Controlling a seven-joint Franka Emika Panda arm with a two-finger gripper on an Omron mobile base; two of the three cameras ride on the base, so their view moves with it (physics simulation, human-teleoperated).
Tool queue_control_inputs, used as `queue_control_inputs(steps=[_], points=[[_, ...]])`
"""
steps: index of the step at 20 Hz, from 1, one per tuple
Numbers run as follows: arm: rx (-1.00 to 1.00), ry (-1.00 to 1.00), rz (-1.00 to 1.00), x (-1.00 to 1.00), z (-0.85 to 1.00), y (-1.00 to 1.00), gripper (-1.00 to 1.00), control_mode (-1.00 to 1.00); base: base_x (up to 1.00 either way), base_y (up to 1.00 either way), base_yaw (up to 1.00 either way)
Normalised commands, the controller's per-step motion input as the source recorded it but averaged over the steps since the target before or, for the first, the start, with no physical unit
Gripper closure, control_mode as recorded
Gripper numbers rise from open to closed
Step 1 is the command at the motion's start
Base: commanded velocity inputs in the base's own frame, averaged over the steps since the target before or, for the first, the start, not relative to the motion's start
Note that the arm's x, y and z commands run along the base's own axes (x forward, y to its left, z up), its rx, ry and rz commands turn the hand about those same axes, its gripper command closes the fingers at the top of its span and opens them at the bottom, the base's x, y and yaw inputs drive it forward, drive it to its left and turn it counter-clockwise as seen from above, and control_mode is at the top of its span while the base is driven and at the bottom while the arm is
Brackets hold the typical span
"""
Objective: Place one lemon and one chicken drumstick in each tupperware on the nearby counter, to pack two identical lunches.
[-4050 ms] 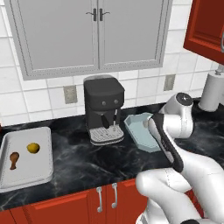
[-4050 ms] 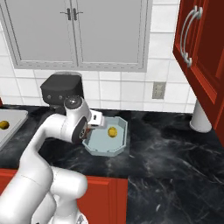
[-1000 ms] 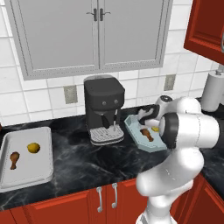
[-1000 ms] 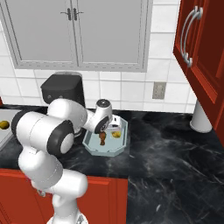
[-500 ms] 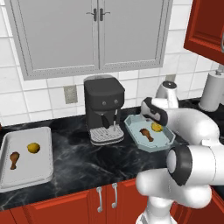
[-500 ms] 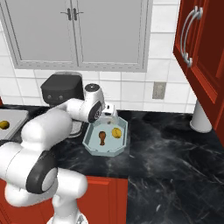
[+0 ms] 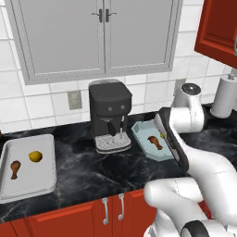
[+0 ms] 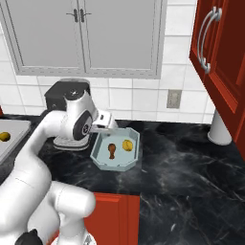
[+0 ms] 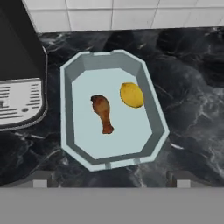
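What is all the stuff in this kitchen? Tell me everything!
tupperwares: two; pale blue beside the coffee machine, whitish-grey at the counter's left end
lemons: two, yellow; one in blue, one in grey
chicken drumsticks: two, brown; one in blue, one in grey
coffee machine: one, black, against the wall
counter: one, black marbled
paper towel roll: one, white, far right
gripper: one, open, above the blue tupperware

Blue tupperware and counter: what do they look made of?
Blue tupperware: probably plastic, matte; pale even colour, thick moulded walls, no glare. Counter: polished stone, likely marble; black with white veins and a soft sheen. It's a render, so both are guesses.
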Motion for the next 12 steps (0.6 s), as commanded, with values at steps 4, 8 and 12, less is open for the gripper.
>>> queue_control_inputs(steps=[4, 8, 12], points=[[-0.09, -0.38, -0.1, -1.0, 0.41, 0.25, -1.0, -1.0, 0.0, 0.0, 0.0], [-0.15, -0.31, -0.13, -1.0, 0.23, 0.39, -1.0, -1.0, 0.0, 0.0, 0.0], [-0.22, -0.14, -0.16, -1.0, 0.25, 0.51, -1.0, -1.0, 0.0, 0.0, 0.0]])
